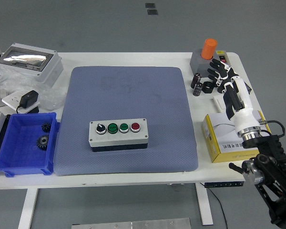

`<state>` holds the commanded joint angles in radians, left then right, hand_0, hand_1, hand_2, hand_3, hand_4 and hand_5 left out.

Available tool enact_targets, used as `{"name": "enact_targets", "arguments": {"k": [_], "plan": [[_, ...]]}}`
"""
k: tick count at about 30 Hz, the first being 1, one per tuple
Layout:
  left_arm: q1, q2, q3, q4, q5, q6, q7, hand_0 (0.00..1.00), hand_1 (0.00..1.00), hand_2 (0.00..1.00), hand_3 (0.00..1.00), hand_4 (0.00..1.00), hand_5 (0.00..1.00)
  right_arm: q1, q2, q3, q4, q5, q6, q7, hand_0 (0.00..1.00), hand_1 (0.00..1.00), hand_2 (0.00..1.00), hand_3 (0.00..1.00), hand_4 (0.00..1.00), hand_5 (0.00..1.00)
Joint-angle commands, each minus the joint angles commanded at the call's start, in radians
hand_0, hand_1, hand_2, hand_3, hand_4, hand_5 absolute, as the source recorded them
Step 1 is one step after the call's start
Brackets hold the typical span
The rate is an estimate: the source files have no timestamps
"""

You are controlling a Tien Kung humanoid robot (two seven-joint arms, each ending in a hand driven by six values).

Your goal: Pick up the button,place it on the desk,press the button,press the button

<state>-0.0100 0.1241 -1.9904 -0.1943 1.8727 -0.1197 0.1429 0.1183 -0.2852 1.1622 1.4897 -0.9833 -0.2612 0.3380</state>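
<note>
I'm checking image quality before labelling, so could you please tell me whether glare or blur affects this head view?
Head view: even lighting, soft shadows; glare only on the grey box's shiny lid; button box and right robot hand look sharp.

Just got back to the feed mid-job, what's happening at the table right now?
Nothing is being handled. The button box sits flat on the blue mat, its knob and three buttons facing up. The right robot hand is off the mat at the table's right side, fingers spread and empty, above the small parts near the grey box with the orange knob. The left arm is out of view.
</note>
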Motion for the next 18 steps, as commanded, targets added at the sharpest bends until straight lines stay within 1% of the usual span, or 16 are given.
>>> {"name": "enact_targets", "arguments": {"k": [4,10,18], "plan": [[0.000,-0.002,-0.002,0.001,0.003,0.000,-0.001,0.674,0.660,0.618,0.740,0.895,0.739,-0.003,0.000,0.003,0.002,-0.001,-0.003,0.000,0.893,0.853,0.855,0.830,0.973,0.826],[0.007,0.000,0.009,-0.001,-0.016,0.004,0.005,0.674,0.660,0.618,0.740,0.895,0.739,-0.002,0.003,-0.014,0.010,-0.036,-0.020,-0.008,0.893,0.853,0.855,0.830,0.973,0.826],[0.014,0.004,0.022,-0.004,-0.037,0.009,0.014,0.676,0.660,0.618,0.742,0.891,0.734,-0.005,0.009,-0.065,0.026,-0.140,-0.060,-0.038,0.885,0.846,0.846,0.818,0.952,0.813]]}}
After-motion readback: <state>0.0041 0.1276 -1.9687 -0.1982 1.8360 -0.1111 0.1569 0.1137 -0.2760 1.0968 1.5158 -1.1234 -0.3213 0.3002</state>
